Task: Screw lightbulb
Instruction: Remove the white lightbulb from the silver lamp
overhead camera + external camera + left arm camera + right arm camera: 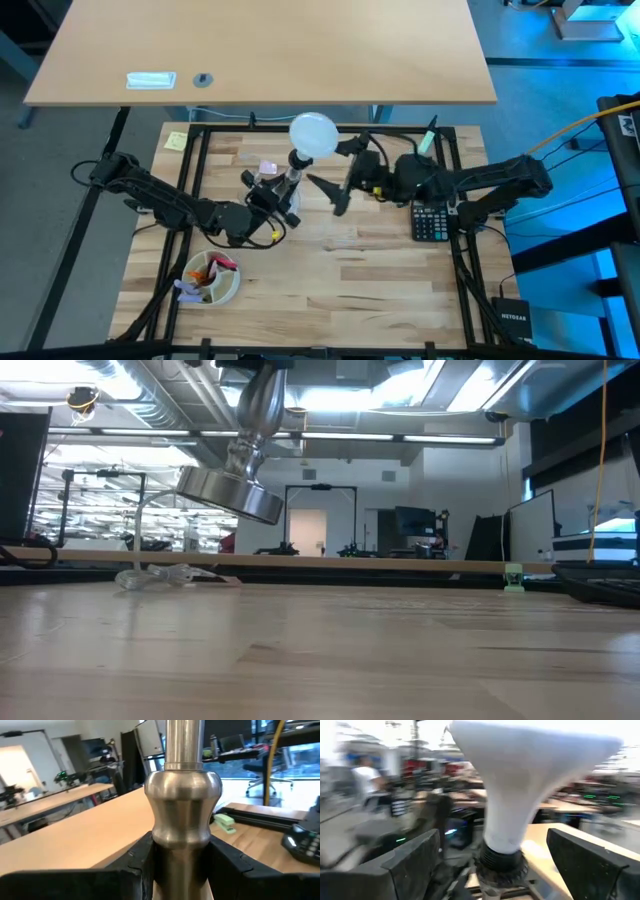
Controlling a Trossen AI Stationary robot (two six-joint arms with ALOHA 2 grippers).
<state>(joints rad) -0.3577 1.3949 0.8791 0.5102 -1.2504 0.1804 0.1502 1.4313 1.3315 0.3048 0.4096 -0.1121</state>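
Your lightbulb (313,133) sits on the black socket of the silver stand (291,176), near the back edge of the wooden table (350,280). Seen from above, bulb and stand run along one line, the domed head toward the far side, the narrow neck toward the socket. In the right wrist view the wide head fills the upper frame, above the taper and the socket collar. The low view shows just the stand's foot (230,493) and stem, tilted and clear of the tabletop; the bulb is out of frame there. Your left gripper (268,205) is clamped on the stand's stem (182,820), a finger on each side. Your right gripper (335,190) stands wide, its fingers (410,857) still short of the bulb's neck and apart from it. A white bowl (228,290) at the front left holds small coloured items, too small to tell. A calculator (432,222) lies by the right arm.
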